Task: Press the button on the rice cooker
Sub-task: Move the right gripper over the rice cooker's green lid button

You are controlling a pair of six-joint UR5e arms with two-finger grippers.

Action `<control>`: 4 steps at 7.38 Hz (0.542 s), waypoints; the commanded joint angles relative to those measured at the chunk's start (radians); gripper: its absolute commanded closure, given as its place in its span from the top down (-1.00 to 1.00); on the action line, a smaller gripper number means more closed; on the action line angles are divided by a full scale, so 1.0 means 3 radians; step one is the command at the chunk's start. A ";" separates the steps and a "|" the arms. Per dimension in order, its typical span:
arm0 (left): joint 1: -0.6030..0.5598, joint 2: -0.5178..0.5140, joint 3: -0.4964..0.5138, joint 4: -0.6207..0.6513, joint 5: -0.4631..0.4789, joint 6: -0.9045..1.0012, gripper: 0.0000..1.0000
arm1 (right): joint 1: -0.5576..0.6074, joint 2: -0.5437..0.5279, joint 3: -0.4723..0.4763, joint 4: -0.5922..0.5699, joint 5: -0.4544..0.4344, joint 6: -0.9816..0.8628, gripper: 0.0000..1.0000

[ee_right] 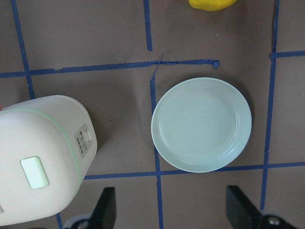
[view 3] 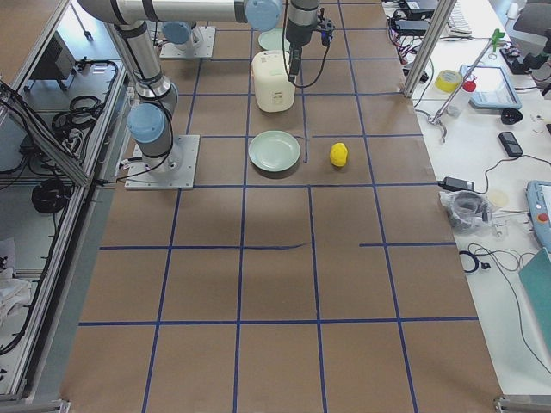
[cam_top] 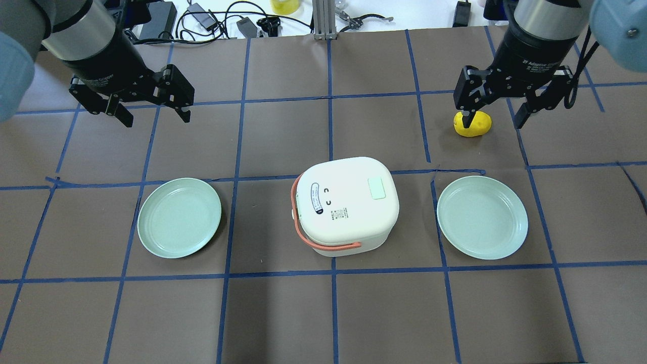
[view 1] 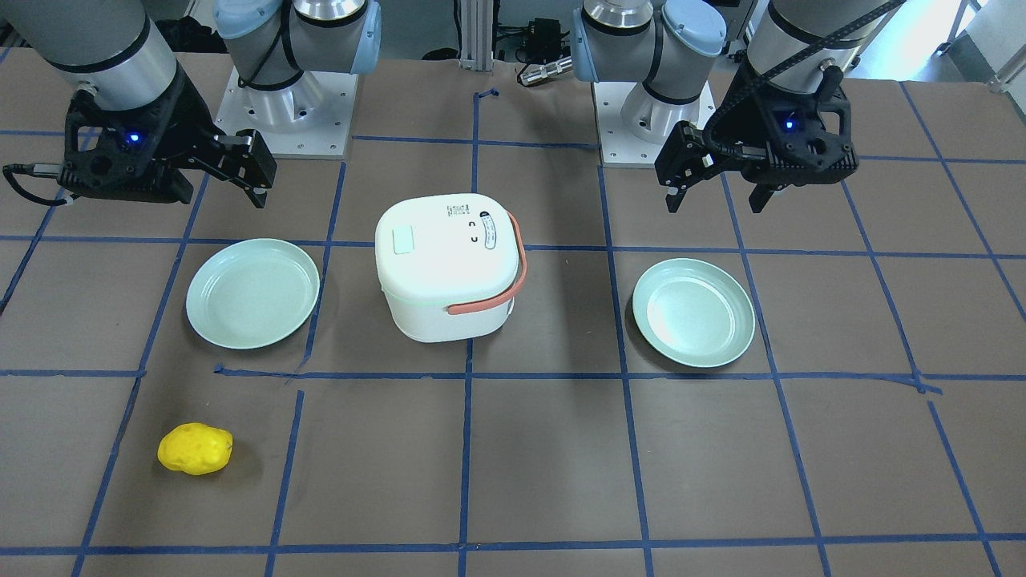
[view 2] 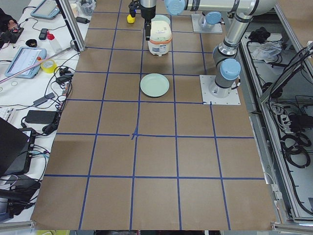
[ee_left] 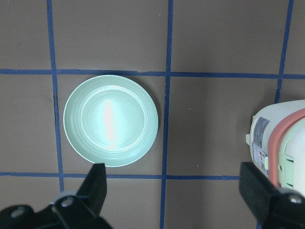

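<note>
The white rice cooker [cam_top: 346, 205] with an orange handle stands shut at the table's middle. A pale green button [cam_top: 377, 188] sits on its lid, also seen in the front view [view 1: 402, 240] and the right wrist view [ee_right: 35, 172]. A small panel [ee_right: 85, 138] shows on the cooker's side. My left gripper [cam_top: 154, 116] is open and empty, hovering beyond the left plate. My right gripper [cam_top: 494, 123] is open and empty, hovering beyond the right plate. Both grippers are well apart from the cooker.
A pale green plate [cam_top: 179, 217] lies left of the cooker and another [cam_top: 482, 217] lies right of it. A yellow potato-like object [cam_top: 472, 124] lies on the table beyond the right plate. Cables and tools lie past the table's far edge.
</note>
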 commanded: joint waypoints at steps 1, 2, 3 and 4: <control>0.0000 0.0000 0.0000 0.0000 0.0000 0.0000 1.00 | 0.0069 0.0024 0.0041 -0.0001 0.0163 0.0115 -0.16; 0.0000 0.0000 0.0000 0.0000 0.0000 0.0000 1.00 | 0.0125 0.0049 0.0046 -0.0056 0.0260 0.0343 -0.44; 0.0000 0.0000 0.0000 0.0000 0.0000 0.0000 1.00 | 0.0237 0.0080 0.0051 -0.0103 0.0266 0.0427 -0.54; 0.0000 0.0000 0.0000 0.0000 0.0000 0.0000 1.00 | 0.0380 0.0121 0.0092 -0.0133 0.0266 0.0443 -0.79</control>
